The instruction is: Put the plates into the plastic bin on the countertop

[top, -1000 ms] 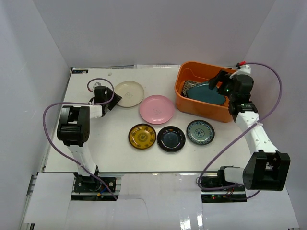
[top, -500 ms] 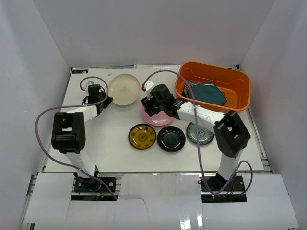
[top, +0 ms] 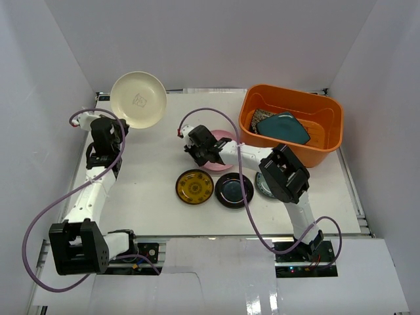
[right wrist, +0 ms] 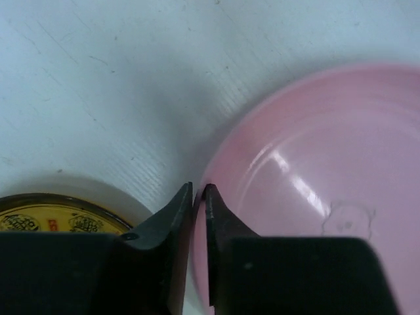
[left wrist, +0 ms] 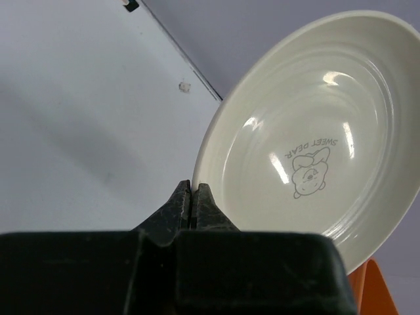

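Left gripper (top: pixel 120 123), seen from the top external camera, is clamped on the near rim of the cream plate (top: pixel 138 99), which it holds tilted in the air above the far left corner of the countertop (top: pixel 151 177). At mid-table the right gripper (top: pixel 207 149) sits low at the left edge of the pink plate (top: pixel 222 136), which lies flat on the white surface. In front of it, in a row from left to right, lie the yellow-brown plate (top: pixel 194 186), the black plate (top: pixel 233 189) and the blue-green plate (top: pixel 259 186), the last mostly hidden under the right arm. The plastic bin (top: pixel 289 90) stands at the far right of the countertop, and in it the teal plate (top: pixel 283 126) lies partly over the dark floral plate (top: pixel 261 117). In the left wrist view the left gripper (left wrist: pixel 191 197) has its two dark fingers pressed together on the edge of the cream plate (left wrist: pixel 328 105), whose hollow face shows a bear print (left wrist: pixel 308 174); an orange corner of the plastic bin (left wrist: pixel 374 289) peeks in at the lower right. In the right wrist view the right gripper (right wrist: pixel 198 197) has its jaws drawn nearly together with the rim of the pink plate (right wrist: pixel 315 177) between them but not yet pinched, and the yellow-brown plate (right wrist: pixel 52 216) lies just beside it at lower left.
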Available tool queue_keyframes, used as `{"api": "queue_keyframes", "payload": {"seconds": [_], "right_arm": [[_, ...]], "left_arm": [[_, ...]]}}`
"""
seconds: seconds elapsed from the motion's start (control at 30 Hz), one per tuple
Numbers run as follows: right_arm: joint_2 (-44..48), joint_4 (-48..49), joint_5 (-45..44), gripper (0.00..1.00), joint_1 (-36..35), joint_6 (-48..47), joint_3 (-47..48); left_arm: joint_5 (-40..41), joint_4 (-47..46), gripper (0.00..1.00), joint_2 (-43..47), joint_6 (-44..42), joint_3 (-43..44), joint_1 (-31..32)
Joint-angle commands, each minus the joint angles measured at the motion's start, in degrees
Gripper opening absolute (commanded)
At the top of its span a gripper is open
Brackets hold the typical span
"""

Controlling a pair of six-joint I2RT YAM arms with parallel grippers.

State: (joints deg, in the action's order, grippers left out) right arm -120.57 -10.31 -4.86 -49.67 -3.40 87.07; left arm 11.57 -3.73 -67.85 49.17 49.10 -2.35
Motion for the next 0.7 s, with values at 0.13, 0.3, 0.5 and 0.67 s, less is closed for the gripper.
{"api": "queue_keyframes", "payload": {"seconds": [0.13,0.3,0.5,0.67], "right_arm": [[5.93,6.25,0.2,0.08,-0.52,-0.29,3.37],[19.48,11.97,6.97,0.08,-0.43,-0.99,1.54],[33.81,10.93,-2.59,0.08,6.24,-4.59,-2.33],[36.55,6.18,-4.28,0.08,22.4,-4.86,-9.61]], "left_arm": [[-0.58,0.92,0.0,8.87,-0.65,-1.47,-0.02],[-3.84,0.74,0.0,12.92,-2.76,-0.32,1.46],[-4.02,0.83,0.0,12.84,-5.48,2.22,11.01],[-2.96,0.91,0.0,7.75,-7.6,7.06,19.74]]}}
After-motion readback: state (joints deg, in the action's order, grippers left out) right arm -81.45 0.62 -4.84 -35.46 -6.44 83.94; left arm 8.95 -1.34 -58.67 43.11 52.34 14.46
